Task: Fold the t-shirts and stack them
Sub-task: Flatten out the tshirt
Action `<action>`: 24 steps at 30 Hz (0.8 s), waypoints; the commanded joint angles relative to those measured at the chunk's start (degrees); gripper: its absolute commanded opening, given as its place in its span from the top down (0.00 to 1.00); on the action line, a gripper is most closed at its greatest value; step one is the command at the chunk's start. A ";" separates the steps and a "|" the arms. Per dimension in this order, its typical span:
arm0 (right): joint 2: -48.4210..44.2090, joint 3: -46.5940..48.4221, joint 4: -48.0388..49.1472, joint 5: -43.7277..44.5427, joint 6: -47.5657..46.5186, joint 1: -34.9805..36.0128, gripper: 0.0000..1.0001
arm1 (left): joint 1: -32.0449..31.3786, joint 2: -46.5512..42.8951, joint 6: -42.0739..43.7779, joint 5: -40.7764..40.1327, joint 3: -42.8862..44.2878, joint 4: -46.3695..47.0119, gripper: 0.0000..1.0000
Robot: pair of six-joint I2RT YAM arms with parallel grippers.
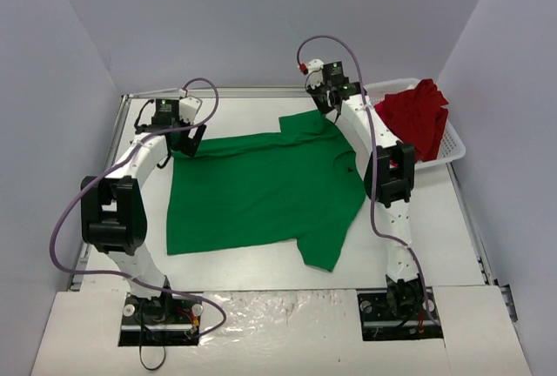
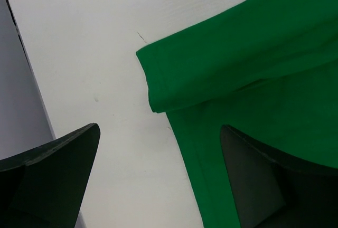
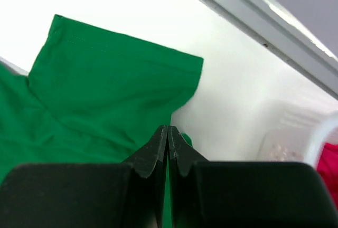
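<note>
The green t-shirt lies spread on the white table, one sleeve at the far right and one at the near right. My left gripper is open, hovering over the shirt's far left corner; in the left wrist view its jaws straddle the edge of the green cloth. My right gripper is at the far sleeve; in the right wrist view its jaws are pressed together, empty, above the green cloth. The red t-shirt lies crumpled in the basket.
The white lattice basket stands at the far right edge, close to my right arm, and shows in the right wrist view. A metal rail runs along the table's back edge. Grey walls enclose the table.
</note>
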 commanded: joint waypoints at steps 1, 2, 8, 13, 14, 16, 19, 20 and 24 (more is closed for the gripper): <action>4.20 5.30 -3.29 -0.97 2.18 0.28 1.00 | 0.36 -0.04 -1.35 -1.00 3.34 -0.08 0.03; 4.99 6.79 -3.29 -1.23 2.97 0.27 1.00 | 0.45 0.14 -1.61 -1.09 3.43 0.01 0.03; 10.27 9.09 -3.29 -3.34 4.56 0.63 1.00 | 0.72 1.46 -1.96 -0.91 4.04 0.36 0.03; 12.47 7.69 -3.29 -4.39 4.74 0.80 1.00 | 0.72 2.25 -2.32 -1.18 3.96 0.53 0.03; 12.82 6.99 -3.29 -4.48 4.74 0.89 1.00 | 0.80 2.34 -2.40 -1.26 3.69 0.88 0.03; 13.08 6.37 -3.21 -4.83 4.65 0.89 1.00 | 0.80 2.51 -2.67 -1.26 3.25 0.98 0.03; 13.78 5.31 -3.12 -4.93 4.47 0.80 1.00 | 0.80 2.69 -3.11 -0.83 3.08 1.06 0.03; 14.48 5.31 -3.12 -4.49 4.30 0.89 1.00 | 0.80 2.87 -3.11 -0.65 3.08 1.06 0.03; 17.03 8.11 -3.21 -3.52 5.52 0.19 1.00 | 0.89 3.83 -3.28 -1.00 4.30 0.45 0.03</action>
